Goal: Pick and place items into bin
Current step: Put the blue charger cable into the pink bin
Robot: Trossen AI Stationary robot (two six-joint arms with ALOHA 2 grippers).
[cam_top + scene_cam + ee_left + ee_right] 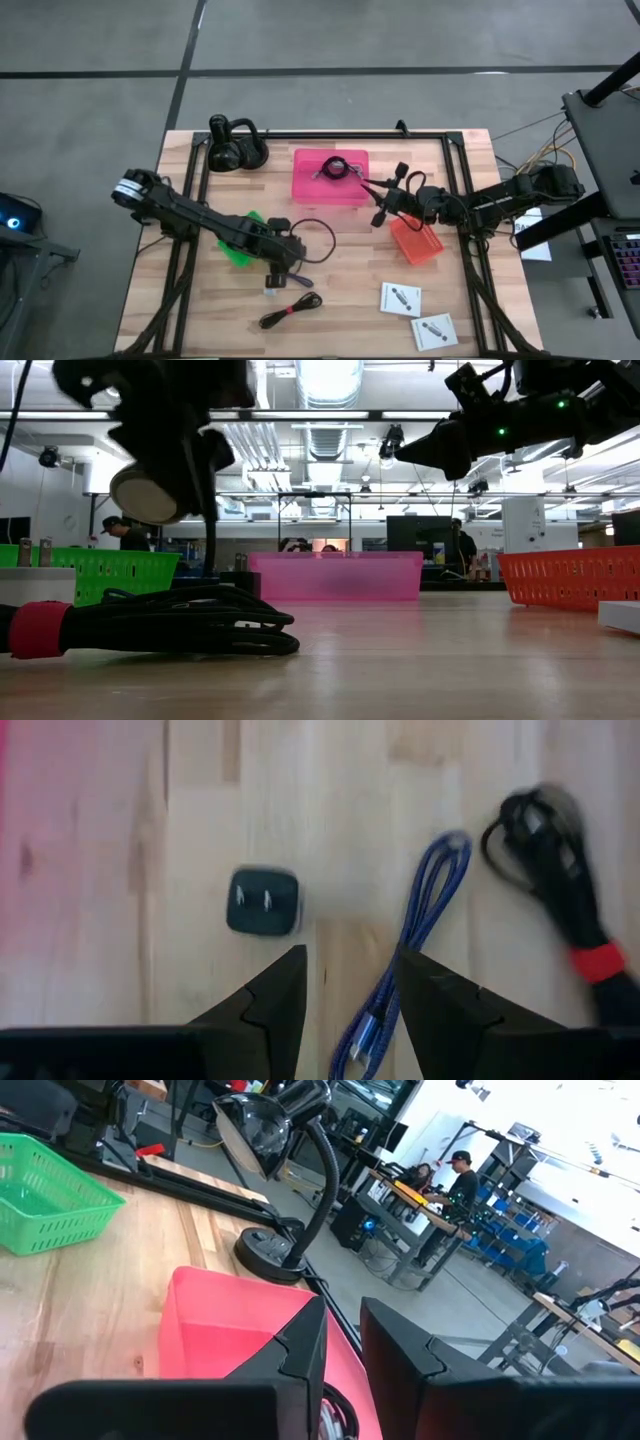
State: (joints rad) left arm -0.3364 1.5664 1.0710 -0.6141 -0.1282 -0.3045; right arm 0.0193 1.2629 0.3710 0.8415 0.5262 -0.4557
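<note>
My left gripper (283, 272) hovers open and empty over the table's near middle. Just ahead of its fingers (350, 985) lie a tiny dark cube (263, 902) and a purple cable (412, 935), both flat on the wood. A black coiled cable (555, 885) with a red tie lies farther on; it also shows in the high view (290, 311) and the low view (160, 626). Two flat white packets (400, 298) (433, 330) lie at the near right. My right gripper (374, 200) is open and empty above the pink bin's (330, 190) right edge, fingers (340, 1350) pointing over it.
The pink bin (225, 1325) holds a dark cable (335, 168). A green bin (240, 250) sits under my left arm, and an orange bin (415, 241) under my right arm. A black desk lamp (235, 147) stands at the far left. A thin cable loop (318, 238) sticks out from my left arm.
</note>
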